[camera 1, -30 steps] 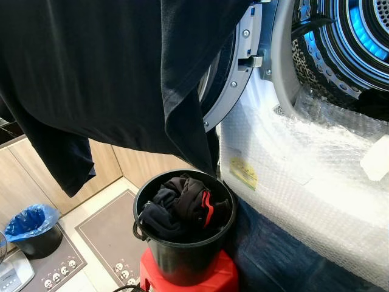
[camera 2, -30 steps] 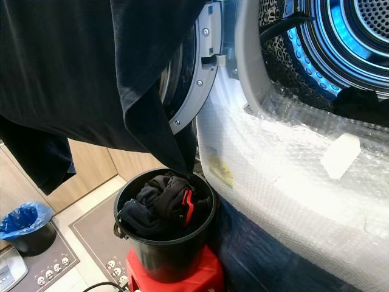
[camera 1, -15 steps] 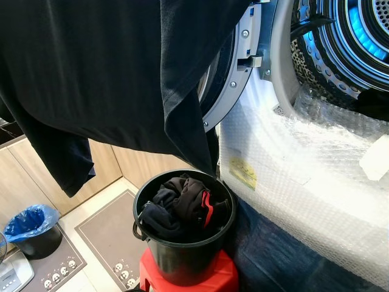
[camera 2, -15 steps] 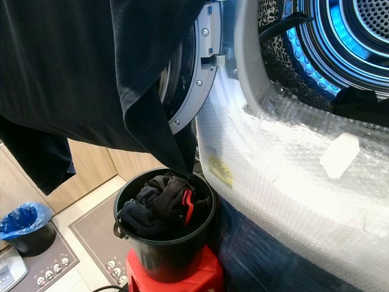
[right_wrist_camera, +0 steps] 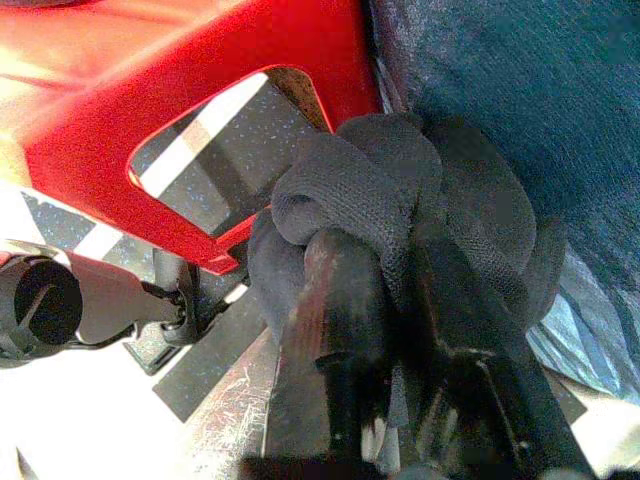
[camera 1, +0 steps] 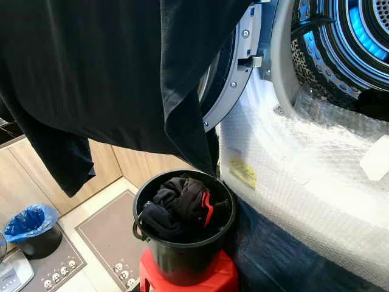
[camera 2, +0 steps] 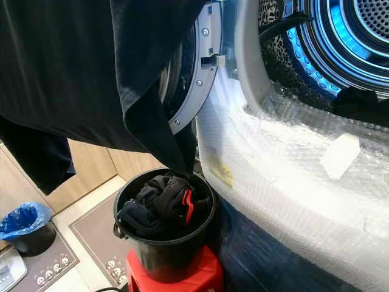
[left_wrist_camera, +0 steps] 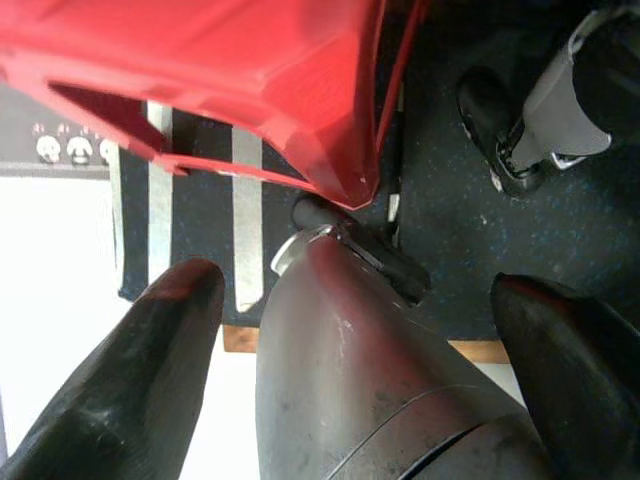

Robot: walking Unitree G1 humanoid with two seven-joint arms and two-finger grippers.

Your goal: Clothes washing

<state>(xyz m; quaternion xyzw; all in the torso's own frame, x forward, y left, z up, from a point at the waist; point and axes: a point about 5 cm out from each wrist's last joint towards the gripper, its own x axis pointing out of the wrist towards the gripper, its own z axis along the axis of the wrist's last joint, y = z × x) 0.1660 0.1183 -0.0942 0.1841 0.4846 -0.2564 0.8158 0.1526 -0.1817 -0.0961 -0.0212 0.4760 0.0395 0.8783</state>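
A large black garment [camera 1: 91, 73] hangs across the upper left of the eye views; what holds it is hidden. Below it a black bucket [camera 1: 182, 258] full of dark clothes [camera 1: 182, 204] with a red stripe stands on a red stool [camera 1: 188, 281]. To the right the washing machine's door [camera 1: 234, 67] stands wide and the drum [camera 1: 352, 36] glows blue. My right gripper [right_wrist_camera: 390, 290] is low beside the red stool [right_wrist_camera: 130, 80], shut on a bunched dark cloth [right_wrist_camera: 400, 190]. My left gripper [left_wrist_camera: 355, 285] hangs open near the floor by the stool [left_wrist_camera: 230, 70].
Bubble wrap [camera 1: 304, 164] covers the machine's front, and a dark piece [camera 1: 374, 100] lies at the drum's lip. A bin with a blue liner [camera 1: 30, 228] and a grey mat [camera 1: 106, 234] sit on the floor at left, before wooden cabinets [camera 1: 24, 170].
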